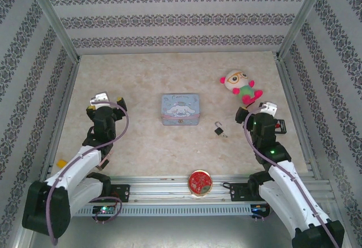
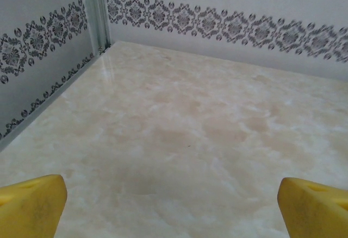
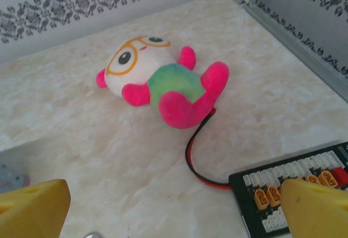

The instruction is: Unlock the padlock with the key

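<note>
The padlock, tiny and dark with a thin silvery shackle, lies on the marble-patterned table right of centre. A small greyish key rests right against its lower right side. My right gripper hovers just right of them, open, its yellow fingertips spread wide in the right wrist view with nothing held between them. A silvery sliver peeks in at that view's bottom edge; I cannot tell what it is. My left gripper is far left, open, yellow fingertips over bare table.
A light-blue cartoon tin sits mid-table, left of the padlock. A pink and green plush toy lies at the back right. A black connector board with a red-black cable lies under the right gripper. A red round lid rests on the front rail.
</note>
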Action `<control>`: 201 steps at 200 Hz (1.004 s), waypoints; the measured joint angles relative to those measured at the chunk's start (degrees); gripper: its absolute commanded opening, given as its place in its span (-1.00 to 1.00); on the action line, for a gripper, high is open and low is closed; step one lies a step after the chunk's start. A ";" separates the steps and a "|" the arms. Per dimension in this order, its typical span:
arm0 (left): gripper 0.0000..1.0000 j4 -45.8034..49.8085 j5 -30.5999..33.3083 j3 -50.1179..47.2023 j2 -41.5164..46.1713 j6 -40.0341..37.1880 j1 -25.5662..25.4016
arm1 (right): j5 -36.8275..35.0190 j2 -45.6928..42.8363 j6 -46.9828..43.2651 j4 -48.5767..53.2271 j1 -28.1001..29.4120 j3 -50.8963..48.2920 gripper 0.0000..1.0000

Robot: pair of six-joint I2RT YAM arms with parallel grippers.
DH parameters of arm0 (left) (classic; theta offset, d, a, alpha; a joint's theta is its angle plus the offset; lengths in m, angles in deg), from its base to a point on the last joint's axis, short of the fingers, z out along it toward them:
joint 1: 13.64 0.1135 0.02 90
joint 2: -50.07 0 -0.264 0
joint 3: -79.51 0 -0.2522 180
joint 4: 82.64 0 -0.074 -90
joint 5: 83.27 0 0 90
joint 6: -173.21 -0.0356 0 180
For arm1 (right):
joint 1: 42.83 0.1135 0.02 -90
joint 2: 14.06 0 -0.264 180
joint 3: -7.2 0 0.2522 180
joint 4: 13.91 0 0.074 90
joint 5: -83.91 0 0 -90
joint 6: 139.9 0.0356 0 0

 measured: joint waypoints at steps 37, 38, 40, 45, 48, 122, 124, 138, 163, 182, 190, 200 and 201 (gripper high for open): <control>0.98 -9.92 -4.55 -1.84 -7.76 -5.51 4.07 | -1.86 2.45 -3.04 -10.36 -1.09 -3.19 0.96; 0.98 -10.12 -4.61 -1.86 -7.93 -5.60 4.15 | -1.88 2.54 -3.13 -10.51 -1.11 -3.21 0.97; 0.98 -10.67 -4.92 -1.86 -8.39 -5.88 4.37 | -1.99 2.75 -3.30 -11.06 -1.22 -3.28 0.97; 0.98 -11.85 -5.70 -1.86 -9.60 -6.49 4.85 | -2.19 3.30 -3.61 -12.22 -1.44 -3.43 0.96; 0.98 -12.59 -6.12 -1.86 -10.19 -6.78 5.09 | -2.38 3.61 -3.82 -13.18 -1.57 -3.61 0.96; 0.98 -25.59 -16.33 -2.91 -24.26 -10.62 7.93 | -3.56 7.82 -7.74 -22.91 -2.54 -7.15 0.96; 0.98 -25.88 -16.70 -2.97 -24.65 -10.64 8.02 | -3.56 7.82 -7.85 -23.04 -2.56 -7.21 0.96; 0.98 -28.22 -19.43 -3.39 -27.02 -10.82 9.14 | -3.56 7.82 -8.61 -24.33 -2.93 -7.96 0.96; 0.98 -31.12 -26.47 -3.56 -30.71 -10.82 12.09 | -3.52 7.82 -10.12 -26.23 -3.50 -8.98 0.96; 0.98 -32.24 -32.74 -2.91 -33.99 -10.80 14.47 | -3.32 8.26 -10.95 -28.57 -4.04 -9.81 0.96; 0.98 -32.26 -34.71 -2.84 -34.69 -10.80 15.10 | -3.19 8.85 -11.19 -29.49 -4.33 -10.05 0.97; 0.98 -32.37 -36.70 -2.84 -35.08 -10.80 15.45 | -2.89 10.03 -11.61 -30.82 -4.79 -10.27 0.96; 0.98 -32.44 -36.83 -2.84 -35.08 -10.80 15.45 | -2.86 10.19 -11.61 -30.97 -4.79 -10.29 0.97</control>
